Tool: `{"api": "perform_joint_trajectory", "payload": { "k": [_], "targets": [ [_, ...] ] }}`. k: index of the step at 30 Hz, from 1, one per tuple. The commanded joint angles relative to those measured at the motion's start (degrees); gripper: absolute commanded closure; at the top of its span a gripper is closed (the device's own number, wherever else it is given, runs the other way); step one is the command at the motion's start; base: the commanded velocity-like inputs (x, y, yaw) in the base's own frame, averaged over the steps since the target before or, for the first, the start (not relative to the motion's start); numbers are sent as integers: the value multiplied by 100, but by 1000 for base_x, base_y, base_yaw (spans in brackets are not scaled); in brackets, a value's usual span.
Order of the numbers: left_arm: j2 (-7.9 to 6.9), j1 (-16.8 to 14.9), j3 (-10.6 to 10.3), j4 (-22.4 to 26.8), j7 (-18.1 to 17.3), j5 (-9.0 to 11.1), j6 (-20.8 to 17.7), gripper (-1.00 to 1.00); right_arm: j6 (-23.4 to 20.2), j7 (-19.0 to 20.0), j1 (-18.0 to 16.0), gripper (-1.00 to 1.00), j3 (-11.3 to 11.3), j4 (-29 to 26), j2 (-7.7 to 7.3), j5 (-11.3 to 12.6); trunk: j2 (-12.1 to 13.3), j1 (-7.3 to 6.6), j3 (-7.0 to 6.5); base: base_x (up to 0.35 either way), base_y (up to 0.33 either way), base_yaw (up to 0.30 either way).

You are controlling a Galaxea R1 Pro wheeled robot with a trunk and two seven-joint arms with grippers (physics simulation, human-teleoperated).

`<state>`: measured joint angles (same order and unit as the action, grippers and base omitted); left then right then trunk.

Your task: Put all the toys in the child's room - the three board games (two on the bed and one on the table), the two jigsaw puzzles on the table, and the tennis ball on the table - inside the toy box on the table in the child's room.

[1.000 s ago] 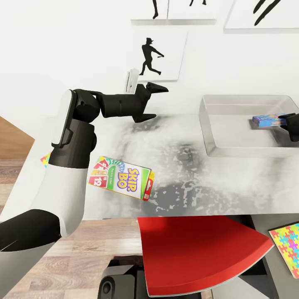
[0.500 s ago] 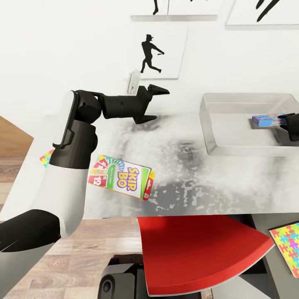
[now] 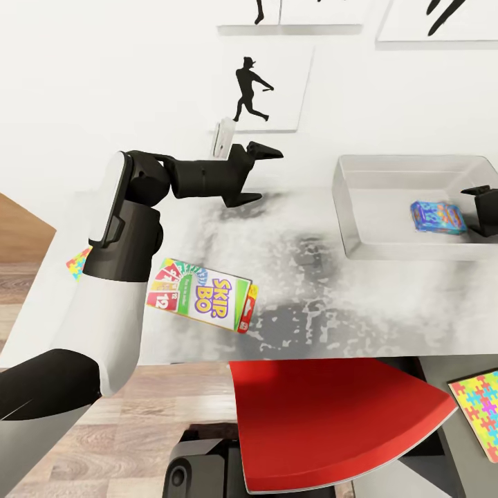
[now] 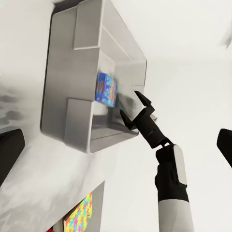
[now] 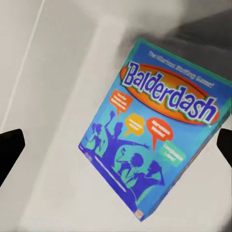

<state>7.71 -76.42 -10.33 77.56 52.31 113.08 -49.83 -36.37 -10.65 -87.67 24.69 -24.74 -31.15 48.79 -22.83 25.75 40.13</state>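
Blue game box (image 3: 436,216) lies inside the grey toy box (image 3: 349,207), just below the released right end effector (image 3: 484,211). Risk: a careless withdrawal could clip the wall. Left end effector (image 3: 254,173) is released; the SKIP BO box (image 3: 200,296) rests fully on the surface (image 3: 311,304).

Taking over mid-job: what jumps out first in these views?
The blue Balderdash game box lies inside the pale grey toy box, just below the open right gripper. The white-green-red SKIP BO box lies near the grey table's front edge, above a bright red chair.
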Motion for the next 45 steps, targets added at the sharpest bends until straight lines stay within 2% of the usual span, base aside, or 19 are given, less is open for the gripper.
{"api": "perform_joint_trajectory", "payload": {
  "k": [1, 22, 27, 28, 29, 31, 34, 36, 37, 40, 41, 42, 43, 45],
  "targets": [
    [3, -5, 5, 2, 60, 51, -4, -100, -19, -53, -4, -100, 19, -6, 2, 60, -9, 3, 7, 0, 0, 0],
    [3, -3, 5, 5, 59, 47, -5, -100, -19, -59, -17, -100, 25, -23, -11, 54, -9, 3, 8, 0, 0, 0],
    [3, 1, 5, 5, 59, 47, -4, -100, -25, -46, -37, -100, 21, -191, -13, 53, -9, 3, 8, 0, 0, 0],
    [-1, 7, 5, 3, 60, 47, -6, -100, -104, -15, -2, -100, -14, -796, -6, 55, -9, 3, 8, 0, 0, 0],
    [-1, 7, 5, 3, 60, 47, -6, -100, -104, -15, -2, -100, -14, -796, -6, 55, -9, 3, 8, 0, 0, 0],
    [-3, 9, 5, 1, 60, 47, -7, -100, -263, -6, 45, -100, -24, -1324, -2, 56, -9, 3, 8, 0, 0, 0],
    [-3, 10, 5, 2, 60, 47, -6, -100, -405, -4, 105, -100, -28, -1618, -1, 55, -9, 3, 8, 0, 0, 0],
    [-4, 11, 5, 2, 60, 44, -4, -100, -789, 1, 311, -100, -19, -2245, -2, 55, -9, 3, 8, 0, 0, 0],
    [-4, 11, 5, 2, 60, 44, -4, -100, -789, 1, 311, -100, -19, -2245, -2, 55, -9, 3, 8, 0, 0, 0],
    [-5, 33, 5, 30, 56, 25, 2, -100, -1414, 14, 741, -100, 3, -3203, -8, 66, -9, 3, 8, 0, 0, 0],
    [-5, 33, 5, 30, 56, 25, 2, -100, -1414, 14, 741, -100, 3, -3203, -8, 66, -9, 3, 8, 0, 0, 0],
    [-6, 66, 5, 58, 47, 12, 4, -100, -1730, 48, 1023, -100, 13, -3779, -10, 107, -9, 3, 8, 0, 0, 0],
    [-6, 66, 5, 58, 47, 12, 4, -100, -1730, 48, 1023, -100, 13, -3779, -10, 107, -9, 3, 8, 0, 0, 0],
    [-6, 114, 5, 105, 30, 1, 7, -100, -1945, 86, 1285, -100, 18, -4270, -13, 186, -9, 3, 8, 0, 0, 0]
  ]
}}
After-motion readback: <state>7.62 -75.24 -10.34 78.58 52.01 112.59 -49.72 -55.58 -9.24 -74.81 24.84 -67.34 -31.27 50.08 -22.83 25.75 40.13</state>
